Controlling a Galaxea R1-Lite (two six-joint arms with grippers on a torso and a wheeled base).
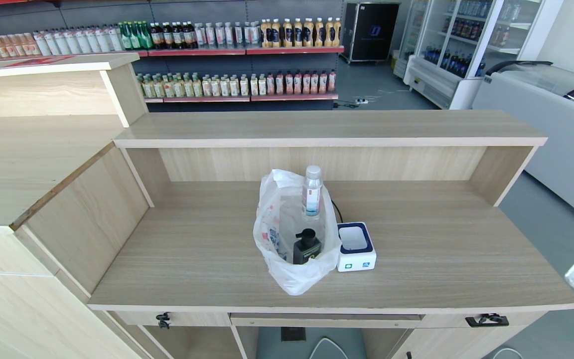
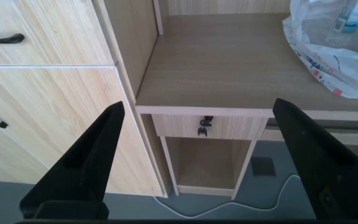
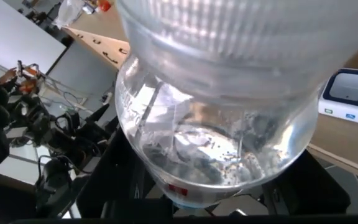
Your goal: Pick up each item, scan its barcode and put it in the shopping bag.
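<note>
The left pincer (image 2: 197, 109) has two matte black fingers (image 2: 79, 168). They are wide, flat slabs with straight inner edges, tapering to narrow, pointed tips. Their surfaces are smooth, and one carries a small round spot near its base.

Left gripper (image 2: 197, 104): fingers (image 2: 86, 162) spread wide apart, nothing between them.
Left arm: held at the near left, wrist facing the counter (image 2: 229, 74) front, above its top.
Right gripper (image 3: 222, 193): dark fingers (image 3: 114, 186) clamped on either side of a clear bottle (image 3: 229, 93).
Right arm: off the counter's near right side.
</note>
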